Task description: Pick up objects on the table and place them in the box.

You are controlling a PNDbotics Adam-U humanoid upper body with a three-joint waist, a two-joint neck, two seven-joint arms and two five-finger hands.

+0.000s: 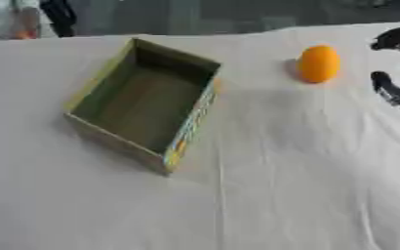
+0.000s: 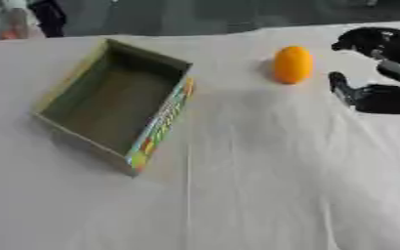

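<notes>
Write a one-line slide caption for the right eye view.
Robot's right hand, fingers spread, beside an orange fruit on the white-clothed table; the open box sits empty.

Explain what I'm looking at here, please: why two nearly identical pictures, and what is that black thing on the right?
Both pictures come from one stereo camera in a humanoid robot's head, looking down at its table, which is covered in white cloth. The left eye and right eye views show the same moment. The black shape is the robot's right hand, its fingers and thumb spread apart beside an orange egg-shaped object without touching it. It holds nothing. Further left stands an open, empty cardboard box, green inside with a colourful printed side. The left hand is barely visible, at the left edge of the left eye view.
</notes>
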